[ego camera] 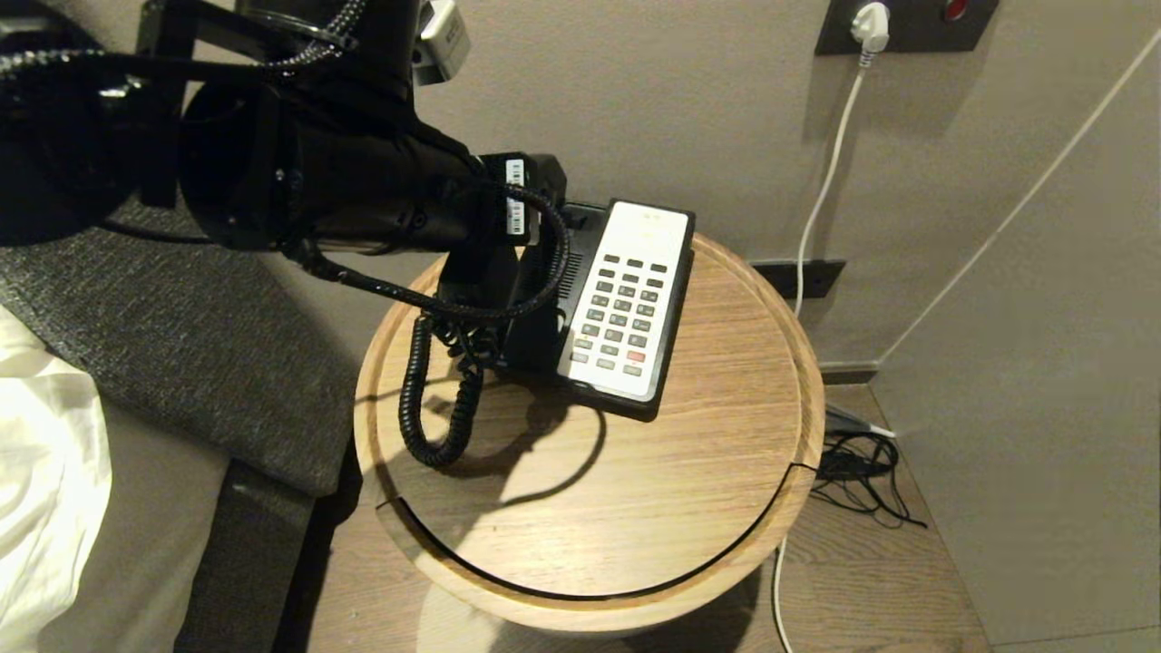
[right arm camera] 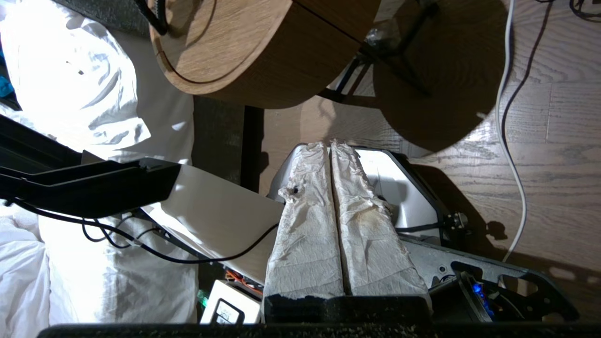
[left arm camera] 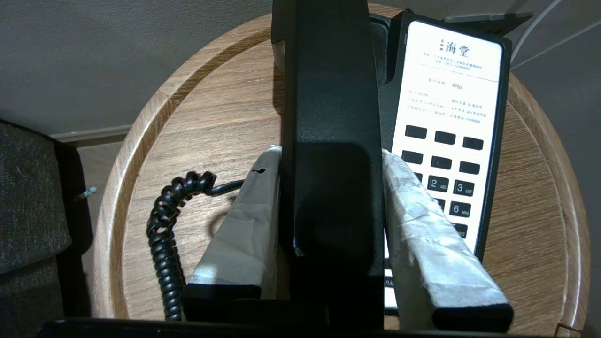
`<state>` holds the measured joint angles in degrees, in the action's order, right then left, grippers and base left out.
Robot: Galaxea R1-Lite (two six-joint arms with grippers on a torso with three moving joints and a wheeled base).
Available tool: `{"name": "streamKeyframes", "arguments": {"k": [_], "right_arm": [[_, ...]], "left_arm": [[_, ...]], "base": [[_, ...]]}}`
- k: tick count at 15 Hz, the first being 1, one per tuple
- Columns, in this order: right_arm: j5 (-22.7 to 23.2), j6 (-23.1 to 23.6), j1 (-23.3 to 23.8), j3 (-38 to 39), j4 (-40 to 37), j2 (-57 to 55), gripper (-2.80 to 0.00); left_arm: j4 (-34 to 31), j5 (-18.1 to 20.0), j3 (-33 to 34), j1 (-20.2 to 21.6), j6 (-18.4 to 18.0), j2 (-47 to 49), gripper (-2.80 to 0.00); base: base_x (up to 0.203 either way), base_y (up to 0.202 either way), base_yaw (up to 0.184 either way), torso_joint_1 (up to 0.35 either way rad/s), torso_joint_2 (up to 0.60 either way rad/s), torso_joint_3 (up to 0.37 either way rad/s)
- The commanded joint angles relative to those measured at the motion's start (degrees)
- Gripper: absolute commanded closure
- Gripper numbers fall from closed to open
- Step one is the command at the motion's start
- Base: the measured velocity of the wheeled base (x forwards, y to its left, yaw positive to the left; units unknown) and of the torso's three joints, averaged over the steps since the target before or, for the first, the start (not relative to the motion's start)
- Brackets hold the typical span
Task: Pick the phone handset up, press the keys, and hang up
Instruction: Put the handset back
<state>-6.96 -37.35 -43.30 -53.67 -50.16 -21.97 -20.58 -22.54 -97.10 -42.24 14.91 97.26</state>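
Observation:
The black phone handset runs lengthwise between the white-taped fingers of my left gripper, which is shut on its middle. It lies along the left side of the phone base, beside the white keypad with its dark keys. I cannot tell whether it rests in the cradle. Its coiled cord loops onto the round wooden table. In the head view my left arm hides the handset. My right gripper is shut and empty, low beside the table over the robot's base.
The table has a raised rim and stands against a grey wall. A white cable drops from a wall socket behind the table to the floor, near tangled black wires. A grey upholstered bed edge and white bedding lie to the left.

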Motion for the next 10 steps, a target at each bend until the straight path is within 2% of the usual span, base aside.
{"name": "streamKeyframes", "arguments": {"k": [1, 7, 10], "right_arm": [[0.0, -0.2, 0.0, 0.7, -0.3, -0.1, 0.00], [0.4, 0.7, 0.0, 1.7, -0.4, 0.7, 0.00], [0.4, 0.7, 0.0, 2.1, -0.4, 0.8, 0.00]], "left_arm": [[0.1, -0.1, -0.3, 0.0, 0.1, 0.1, 0.00], [0.9, 0.2, -1.2, -0.1, 0.2, 1.0, 0.00], [4.4, 0.2, -0.7, -0.2, 0.1, 1.7, 0.00]], "base": [[0.000, 0.000, 0.000, 0.000, 0.00, 0.000], [0.000, 0.000, 0.000, 0.000, 0.00, 0.000], [0.000, 0.000, 0.000, 0.000, 0.00, 0.000]]}}
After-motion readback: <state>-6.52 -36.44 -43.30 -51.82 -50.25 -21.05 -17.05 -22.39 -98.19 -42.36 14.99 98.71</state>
